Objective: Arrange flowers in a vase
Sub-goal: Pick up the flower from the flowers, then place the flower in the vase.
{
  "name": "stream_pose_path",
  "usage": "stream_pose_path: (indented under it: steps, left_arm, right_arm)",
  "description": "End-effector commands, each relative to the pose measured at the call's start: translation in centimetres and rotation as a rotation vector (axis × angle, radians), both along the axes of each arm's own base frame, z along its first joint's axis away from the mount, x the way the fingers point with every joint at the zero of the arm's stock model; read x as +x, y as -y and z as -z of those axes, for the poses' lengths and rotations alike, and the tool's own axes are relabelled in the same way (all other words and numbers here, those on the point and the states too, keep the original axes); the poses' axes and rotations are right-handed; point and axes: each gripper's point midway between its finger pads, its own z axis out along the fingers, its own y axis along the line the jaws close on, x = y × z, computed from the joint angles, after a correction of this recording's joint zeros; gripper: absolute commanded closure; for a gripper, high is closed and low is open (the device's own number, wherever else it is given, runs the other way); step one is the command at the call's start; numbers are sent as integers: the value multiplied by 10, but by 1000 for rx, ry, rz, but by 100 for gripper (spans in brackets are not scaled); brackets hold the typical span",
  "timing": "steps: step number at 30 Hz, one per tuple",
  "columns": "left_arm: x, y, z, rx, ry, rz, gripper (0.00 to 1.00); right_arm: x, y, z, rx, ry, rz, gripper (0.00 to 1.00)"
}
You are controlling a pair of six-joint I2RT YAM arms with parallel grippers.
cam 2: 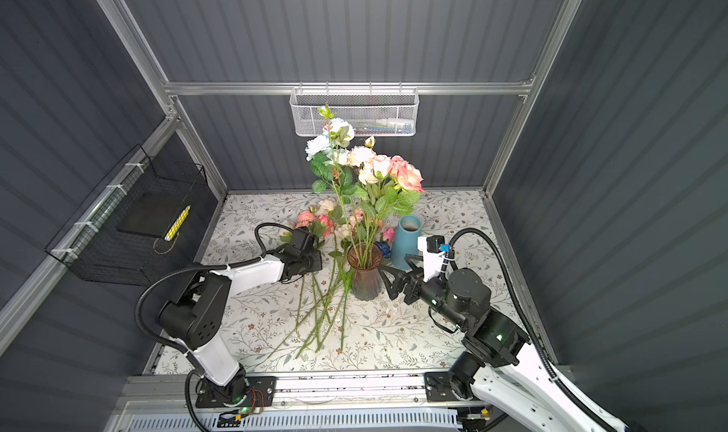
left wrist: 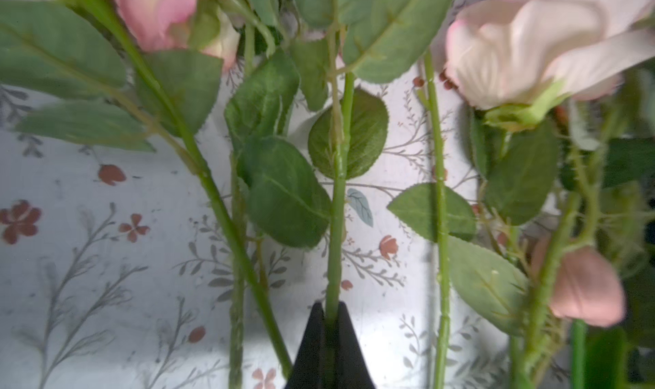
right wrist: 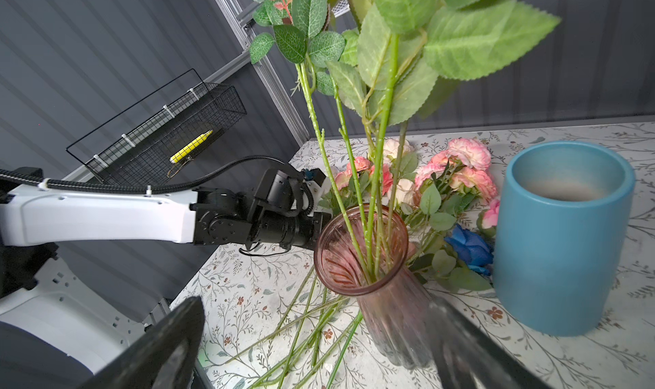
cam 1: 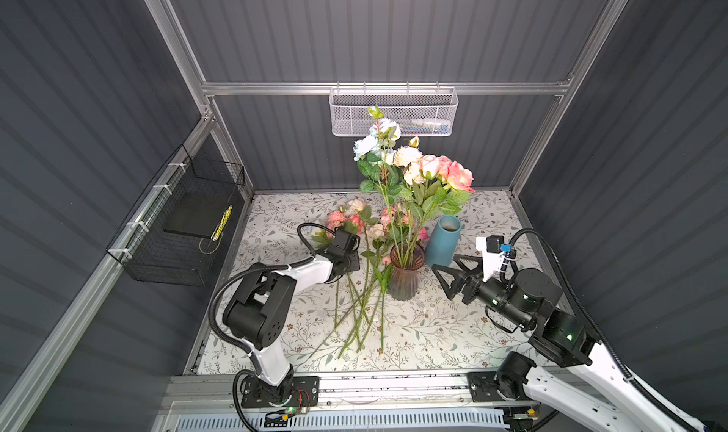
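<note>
While several long-stemmed artificial roses and peonies [cam 1: 413,166] already stand in the ribbed pink glass vase [cam 1: 405,276], a similar heap of loose flowers [cam 1: 354,223] lies on the pale sprigged tablecloth [cam 1: 453,331] just beside it, so I judge the task about half done. The left gripper [left wrist: 331,316] is pinched on one lying green stem [left wrist: 338,210]. The right gripper [right wrist: 317,302] gapes wide beside the vase, holding nothing.

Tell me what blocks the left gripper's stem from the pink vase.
Only loose stems lie between the held stem, clamped in the left gripper, and the pink vase. The standing stems fill part of its mouth.
</note>
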Motion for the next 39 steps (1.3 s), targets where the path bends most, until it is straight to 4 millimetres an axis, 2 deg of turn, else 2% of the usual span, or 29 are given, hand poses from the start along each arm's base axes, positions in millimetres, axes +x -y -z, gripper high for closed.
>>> stream_pose_path:
  steps: [1, 7, 11, 15, 17, 22, 25, 28, 33, 34, 39]
  left_arm:
    - [7, -5, -57, -54, 158, -27, 100]
    - [-10, -29, -158, -121, 405, -76, 100]
    - [-36, -32, -235, -212, 566, -4, 100]
    - [-66, -42, -293, -260, 711, 53, 100]
    - [-83, -36, -319, -302, 773, 135, 100]
    - [-142, 2, -375, -495, 912, 490, 100]
    - [-175, 15, -396, -597, 953, 657, 100]
    - [-190, 25, -409, -685, 958, 756, 100]
    - [-203, 36, -427, -837, 963, 854, 100]
    - [-205, 38, -429, -862, 959, 870, 100]
    - [-207, 45, -436, -943, 942, 922, 100]
  right_arm:
    - [1, 2, -11, 15, 22, 11, 1]
    - [0, 0, -16, 32, 27, 0, 1]
    - [-3, -6, -27, 50, 41, -38, 1]
    - [-6, -19, -40, 65, 57, -106, 1]
    - [-11, -32, -50, 78, 72, -177, 1]
    - [-33, -71, -76, 119, 78, -426, 1]
    - [-45, -101, -88, 115, 82, -556, 1]
    - [-56, -131, -97, 106, 93, -659, 1]
    - [-60, -164, -101, 145, 89, -755, 4]
    - [-59, -172, -96, 141, 79, -768, 6]
    - [-63, -188, -96, 146, 78, -810, 15]
